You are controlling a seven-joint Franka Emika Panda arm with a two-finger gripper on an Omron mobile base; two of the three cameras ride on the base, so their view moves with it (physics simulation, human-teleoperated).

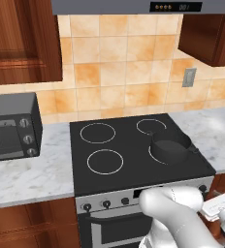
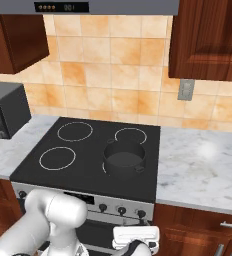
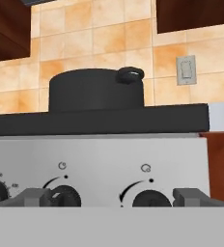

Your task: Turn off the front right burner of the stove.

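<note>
Nearest my hand camera are the two dark fingertips point(image 3: 34, 197) of the gripper point(image 3: 113, 198), standing wide apart with nothing between them, level with the knob row on the silver front panel point(image 3: 99, 159) of the stove point(image 1: 134, 150). Between them I see two black knobs: the left knob point(image 3: 65, 196) just beside the left fingertip, the right knob point(image 3: 150, 198) closer to the right one. Each has a dark arc mark and a small burner symbol above it. I cannot tell which way either knob's pointer is turned.

Above the panel runs the edge of the black glass top, lying level, and on it stands a dark round pot point(image 3: 97, 90), upright, a handle loop at its upper right.

From the left base view, the pot point(image 1: 170, 145) covers most of the front right burner point(image 1: 152, 156), whose white ring peeks out at the pot's left side. The other three rings lie bare. The stove sits between marble worktop point(image 1: 27, 174) sections, a countertop oven point(image 1: 12, 127) on the left stretch. The wrist point(image 2: 135, 235) hangs low before the panel's right end.
</note>
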